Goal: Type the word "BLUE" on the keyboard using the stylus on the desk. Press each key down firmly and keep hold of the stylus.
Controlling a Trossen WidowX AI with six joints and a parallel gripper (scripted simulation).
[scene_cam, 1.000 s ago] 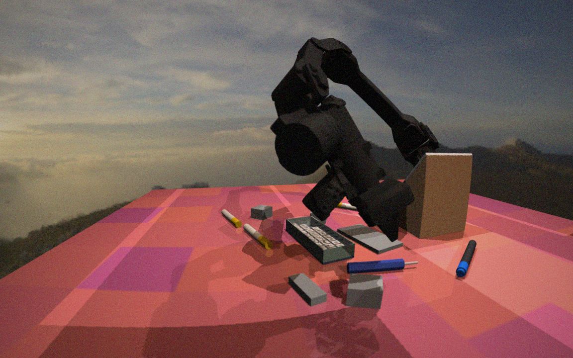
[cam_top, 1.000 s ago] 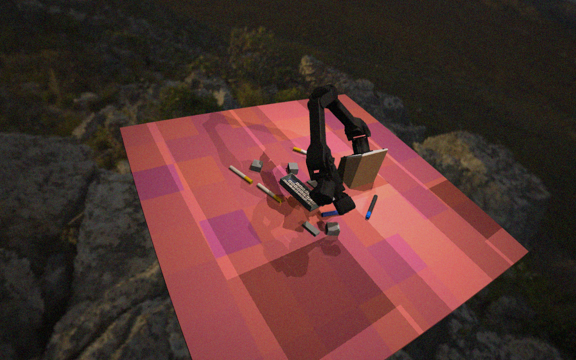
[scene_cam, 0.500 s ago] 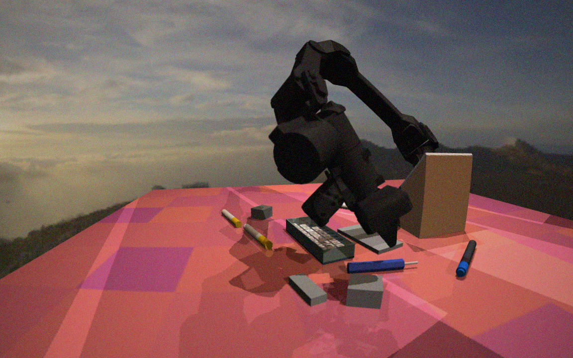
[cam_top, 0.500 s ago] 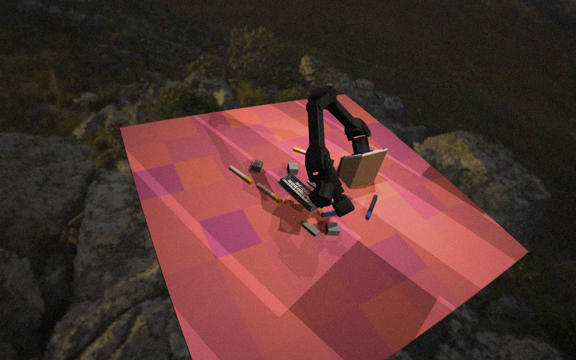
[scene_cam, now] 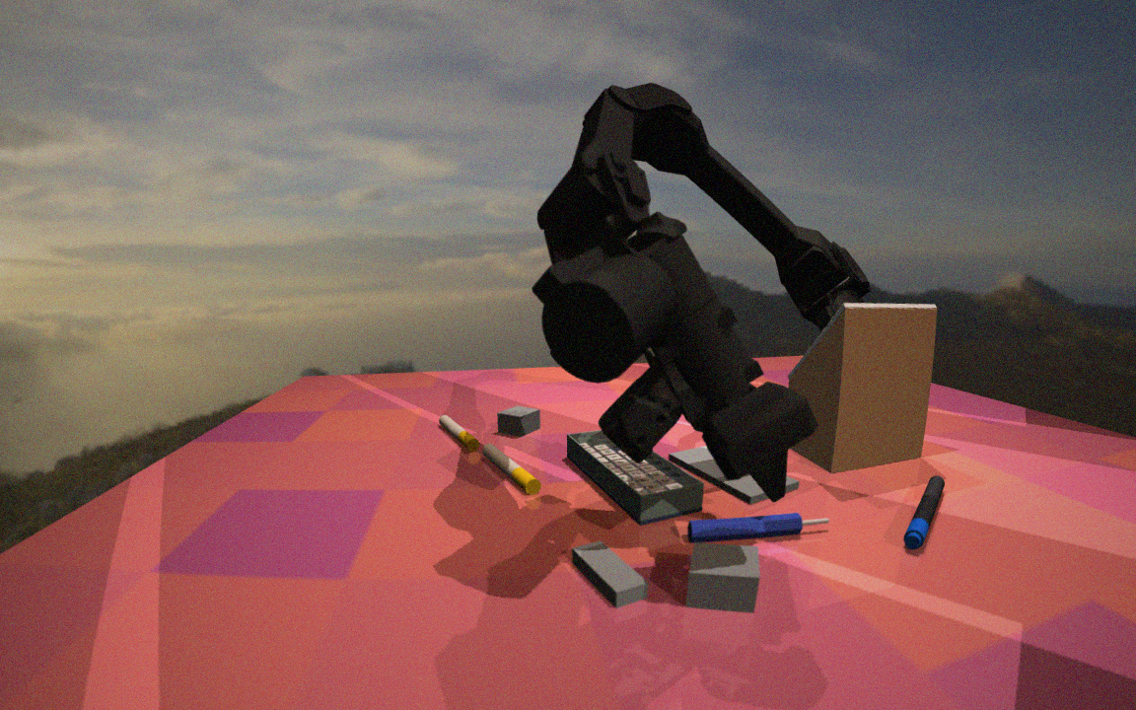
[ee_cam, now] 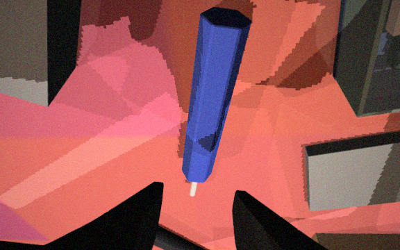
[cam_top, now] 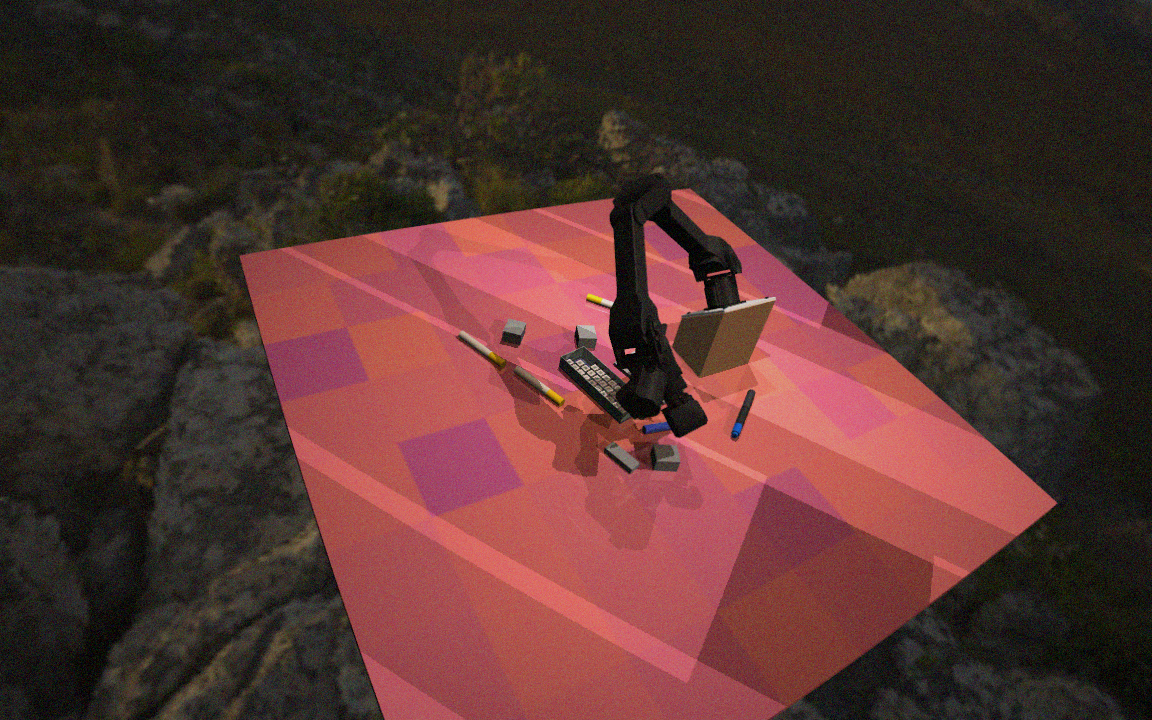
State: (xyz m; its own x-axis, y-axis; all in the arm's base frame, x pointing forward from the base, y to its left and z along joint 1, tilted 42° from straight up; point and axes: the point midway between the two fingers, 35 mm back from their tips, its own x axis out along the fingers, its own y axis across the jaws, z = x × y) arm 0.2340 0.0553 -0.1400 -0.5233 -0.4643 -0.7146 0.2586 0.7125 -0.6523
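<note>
The blue stylus (cam_top: 654, 428) (scene_cam: 745, 527) (ee_cam: 212, 97) lies flat on the table, its thin white tip toward the fingers in the wrist view. My gripper (scene_cam: 775, 494) (ee_cam: 198, 196) is partly open and empty, tilted low over the tip end of the stylus. In the wrist view the fingertips stand to either side of the line of the stylus, just past its white tip. The keyboard (cam_top: 592, 380) (scene_cam: 671, 507) (ee_cam: 354, 66) lies beside the stylus; the arm hides part of it in the top and exterior views, and only its corner shows in the wrist view.
A grey slab (scene_cam: 758, 488) (ee_cam: 346, 180) lies beside the keyboard. A grey block (cam_top: 665, 460) (scene_cam: 722, 583) and a small grey bar (cam_top: 621, 457) (scene_cam: 607, 574) lie near the stylus. A dark marker (cam_top: 743, 413) (scene_cam: 925, 512) and a tall brown box (cam_top: 723, 342) (scene_cam: 881, 389) stand to the right. Yellow-ended markers lie left.
</note>
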